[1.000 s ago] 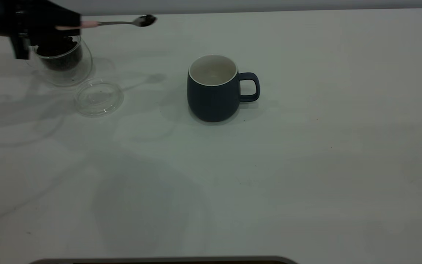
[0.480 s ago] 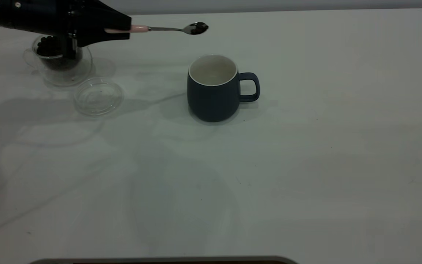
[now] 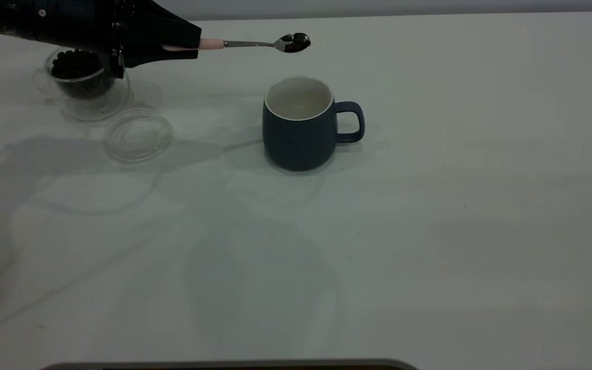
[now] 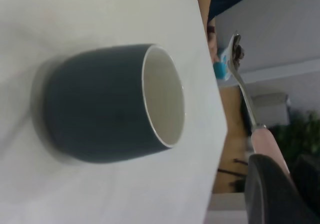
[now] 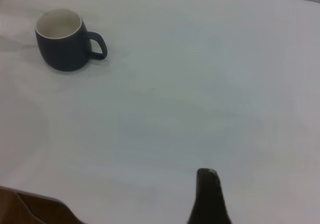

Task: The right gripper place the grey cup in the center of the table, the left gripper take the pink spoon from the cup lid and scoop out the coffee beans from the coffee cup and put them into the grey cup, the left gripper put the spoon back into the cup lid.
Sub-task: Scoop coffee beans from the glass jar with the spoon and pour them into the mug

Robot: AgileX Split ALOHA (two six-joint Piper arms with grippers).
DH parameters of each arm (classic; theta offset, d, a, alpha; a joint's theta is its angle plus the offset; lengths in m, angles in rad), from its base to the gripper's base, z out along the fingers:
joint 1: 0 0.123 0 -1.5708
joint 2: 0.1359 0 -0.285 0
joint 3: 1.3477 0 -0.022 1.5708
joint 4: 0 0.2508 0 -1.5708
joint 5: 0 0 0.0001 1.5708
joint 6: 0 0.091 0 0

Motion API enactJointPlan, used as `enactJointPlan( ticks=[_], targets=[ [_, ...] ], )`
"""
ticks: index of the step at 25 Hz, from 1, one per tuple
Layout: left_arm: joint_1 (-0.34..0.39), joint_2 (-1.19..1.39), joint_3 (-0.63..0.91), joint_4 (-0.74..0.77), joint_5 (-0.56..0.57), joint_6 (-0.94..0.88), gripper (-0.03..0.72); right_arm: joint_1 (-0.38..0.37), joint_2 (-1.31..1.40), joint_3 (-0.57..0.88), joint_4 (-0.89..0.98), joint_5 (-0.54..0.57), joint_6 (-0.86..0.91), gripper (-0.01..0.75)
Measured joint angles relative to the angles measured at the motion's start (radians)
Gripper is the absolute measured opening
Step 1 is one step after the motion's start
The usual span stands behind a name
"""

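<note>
The grey cup [image 3: 300, 123] stands upright near the table's [image 3: 429, 231] middle, handle to the right, its white inside bare. It also shows in the left wrist view [image 4: 110, 109] and the right wrist view [image 5: 62, 39]. My left gripper [image 3: 183, 43] is shut on the pink spoon [image 3: 255, 44], held level above the table. The spoon bowl carries coffee beans [image 3: 296, 43] and hovers just behind and above the grey cup's rim. The coffee cup [image 3: 84, 85] with beans stands at the back left. The cup lid [image 3: 138, 135] lies in front of it. My right gripper [image 5: 210, 194] is off to the right, away from the cup.
The table's far edge runs close behind the spoon. The wide right half and the front of the table hold only a few small specks.
My left gripper has carried the spoon with beans rightward, from over the coffee cup to just behind the grey cup's rim. The grey cup, lid and coffee cup have not moved.
</note>
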Motion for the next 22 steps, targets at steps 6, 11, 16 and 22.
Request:
enactJointPlan(
  ticks=[6, 11, 16, 22],
  targets=[
    [0.0, 0.0, 0.0, 0.002, -0.001, 0.184, 0.129, 0.0, 0.0, 0.0, 0.0, 0.0, 0.0, 0.588],
    [0.0, 0.0, 0.0, 0.002, -0.041, 0.35, 0.129, 0.0, 0.0, 0.0, 0.0, 0.0, 0.0, 0.588],
    [0.0, 0.0, 0.0, 0.002, -0.086, 0.433, 0.129, 0.0, 0.0, 0.0, 0.0, 0.0, 0.0, 0.588],
    [0.0, 0.0, 0.0, 0.002, -0.05, 0.352, 0.129, 0.0, 0.0, 0.0, 0.0, 0.0, 0.0, 0.588]
  ],
)
